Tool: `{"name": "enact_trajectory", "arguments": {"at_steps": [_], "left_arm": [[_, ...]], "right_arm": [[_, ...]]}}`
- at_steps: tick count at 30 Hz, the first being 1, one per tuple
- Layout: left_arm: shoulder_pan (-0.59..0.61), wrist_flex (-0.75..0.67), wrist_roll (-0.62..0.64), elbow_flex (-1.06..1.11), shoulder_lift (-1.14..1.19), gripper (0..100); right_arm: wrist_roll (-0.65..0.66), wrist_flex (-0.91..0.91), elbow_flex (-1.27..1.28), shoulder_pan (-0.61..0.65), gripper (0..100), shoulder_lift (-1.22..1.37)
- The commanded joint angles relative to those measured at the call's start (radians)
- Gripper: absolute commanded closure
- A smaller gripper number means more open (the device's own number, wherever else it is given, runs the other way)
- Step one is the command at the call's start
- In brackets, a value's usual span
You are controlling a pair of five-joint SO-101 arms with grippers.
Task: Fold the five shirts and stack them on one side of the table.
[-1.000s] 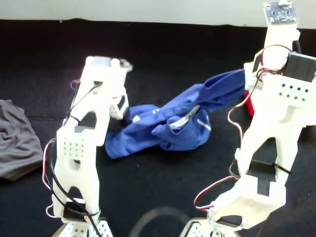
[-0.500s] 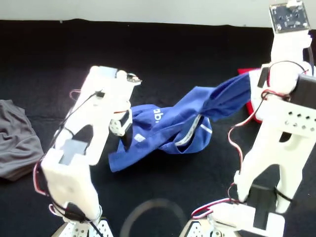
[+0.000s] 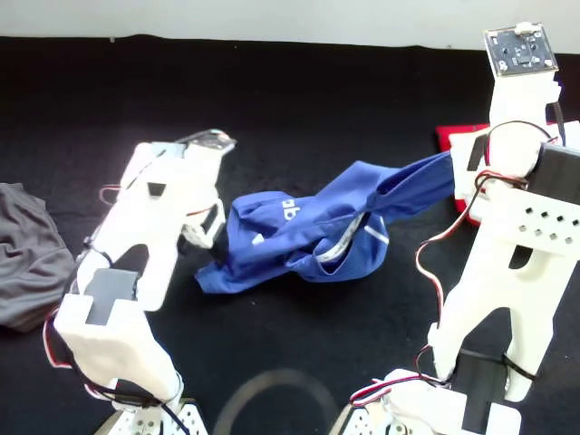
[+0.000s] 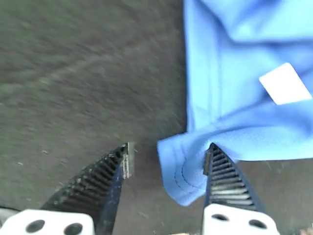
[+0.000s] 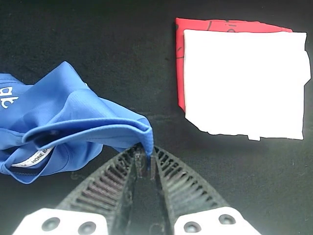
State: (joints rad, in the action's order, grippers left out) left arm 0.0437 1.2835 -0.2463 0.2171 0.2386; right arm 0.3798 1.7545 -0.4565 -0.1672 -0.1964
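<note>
Black table [image 3: 317, 109], blue shirt [image 3: 299, 240] bunched mid-table, grey shirt [image 3: 27, 254] crumpled at left, white shirt [image 5: 244, 83] folded on red shirt [image 5: 180, 54], my right pincer [image 5: 145, 155] clamping the blue shirt's edge, my left pincer [image 4: 168, 149] wide around its corner

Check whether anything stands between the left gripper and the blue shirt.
Nothing visible does. The left gripper is open, and a corner of the blue shirt lies between its jaws, over the black table.

The blue shirt [image 3: 308, 236] has white letters [image 3: 288, 210]. The grey shirt [image 3: 27, 254] is plain. A white shirt [image 5: 244, 83] lies on a red shirt [image 5: 180, 58]. The table [image 3: 299, 100] is black.
</note>
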Motion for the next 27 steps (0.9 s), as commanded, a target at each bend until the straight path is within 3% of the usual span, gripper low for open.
{"name": "enact_trajectory", "arguments": {"at_steps": [1, 13, 18, 22, 27], "left_arm": [[0.016, -0.044, 0.034, 0.031, -0.048, 77], [-0.219, 0.114, 0.034, 0.263, -0.077, 77], [-0.288, 0.117, 0.034, 0.374, -0.271, 77], [-0.288, 0.149, 0.029, 0.423, -0.473, 77], [-0.223, 0.166, -0.069, 0.421, -0.611, 77]], "right_arm": [[0.002, 0.005, 0.002, -0.008, 99.3, -0.042], [0.002, 0.005, 0.002, -0.010, 99.3, -0.039], [0.002, 0.005, 0.002, -0.013, 99.3, -0.041], [0.005, 0.005, 0.002, -0.013, 99.3, -0.039], [0.006, 0.005, 0.002, -0.010, 99.3, -0.035]]}}
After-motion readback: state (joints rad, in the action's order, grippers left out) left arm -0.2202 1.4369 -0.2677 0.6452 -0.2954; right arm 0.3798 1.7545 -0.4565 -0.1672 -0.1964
